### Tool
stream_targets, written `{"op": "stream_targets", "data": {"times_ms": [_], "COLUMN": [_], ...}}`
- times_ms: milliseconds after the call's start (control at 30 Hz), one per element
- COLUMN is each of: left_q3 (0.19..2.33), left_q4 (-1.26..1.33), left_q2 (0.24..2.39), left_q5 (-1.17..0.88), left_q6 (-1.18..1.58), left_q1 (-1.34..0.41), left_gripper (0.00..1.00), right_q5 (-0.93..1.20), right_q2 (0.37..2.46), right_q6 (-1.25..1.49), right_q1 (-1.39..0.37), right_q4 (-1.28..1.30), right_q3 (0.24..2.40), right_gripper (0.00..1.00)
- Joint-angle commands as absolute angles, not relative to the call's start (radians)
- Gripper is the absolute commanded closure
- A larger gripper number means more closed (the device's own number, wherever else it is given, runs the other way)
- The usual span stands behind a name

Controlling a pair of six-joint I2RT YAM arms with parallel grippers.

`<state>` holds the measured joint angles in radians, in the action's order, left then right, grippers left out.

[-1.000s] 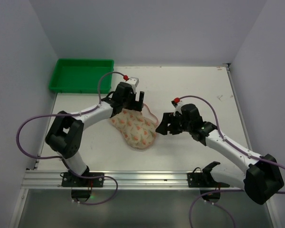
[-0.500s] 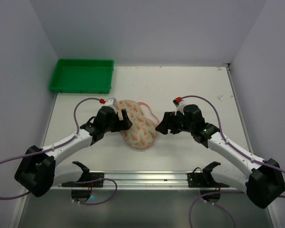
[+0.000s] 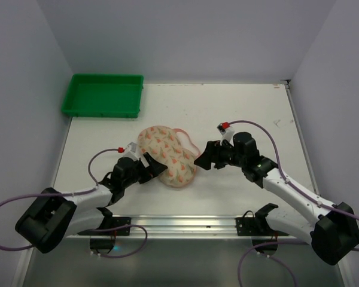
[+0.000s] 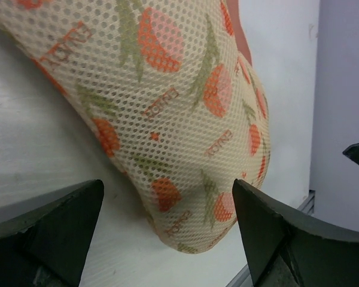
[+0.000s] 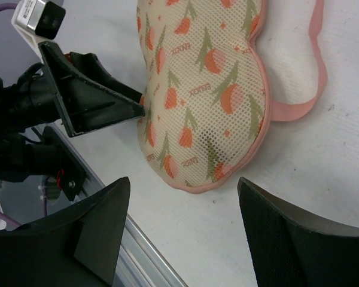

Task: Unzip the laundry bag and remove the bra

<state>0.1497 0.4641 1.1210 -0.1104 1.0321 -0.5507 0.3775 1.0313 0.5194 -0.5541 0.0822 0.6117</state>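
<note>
Laundry bag (image 3: 167,156) between both arms' fingers (image 3: 157,165)

The laundry bag (image 3: 167,156) lay flat on the table (image 3: 239,107) before me.
I saw a peanut-shaped cream mesh case with orange flower print and a pink rim, its pink loop (image 5: 323,66) trailing beside it.

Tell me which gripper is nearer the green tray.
The left gripper, left of the laundry bag; the right gripper sits beyond the bag from the green tray.

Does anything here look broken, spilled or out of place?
Nothing stands out. The bag lies intact between the open left gripper and open right gripper, its pink strap looping loosely aside.
</note>
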Motion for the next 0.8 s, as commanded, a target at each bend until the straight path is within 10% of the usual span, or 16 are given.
{"op": "stream_targets", "data": {"times_ms": [0, 67, 200, 400, 767], "left_q3": [0.132, 0.135, 0.158, 0.29, 0.431], "left_q4": [0.722, 0.771, 0.836, 0.723, 0.519], "left_q2": [1.213, 1.271, 1.304, 1.249, 1.207], "left_q5": [-0.164, -0.193, -0.224, -0.195, -0.06], "left_q6": [1.081, 1.088, 1.101, 1.115, 1.317], "left_q1": [-0.548, -0.549, -0.552, -0.571, -0.578], "left_gripper": [0.08, 0.17, 0.64, 0.97, 1.0], "right_q5": [0.417, 0.42, 0.42, 0.342, 0.173], "right_q2": [1.012, 1.009, 1.0, 0.982, 1.081], "right_q6": [0.503, 0.502, 0.488, 0.453, 0.5], "right_q1": [-0.554, -0.554, -0.557, -0.633, -0.839], "right_q4": [0.026, 0.023, 0.028, 0.061, 0.021], "right_q3": [0.598, 0.592, 0.591, 0.61, 0.653], "right_gripper": [0.25, 0.25, 0.25, 0.25, 0.42]}}
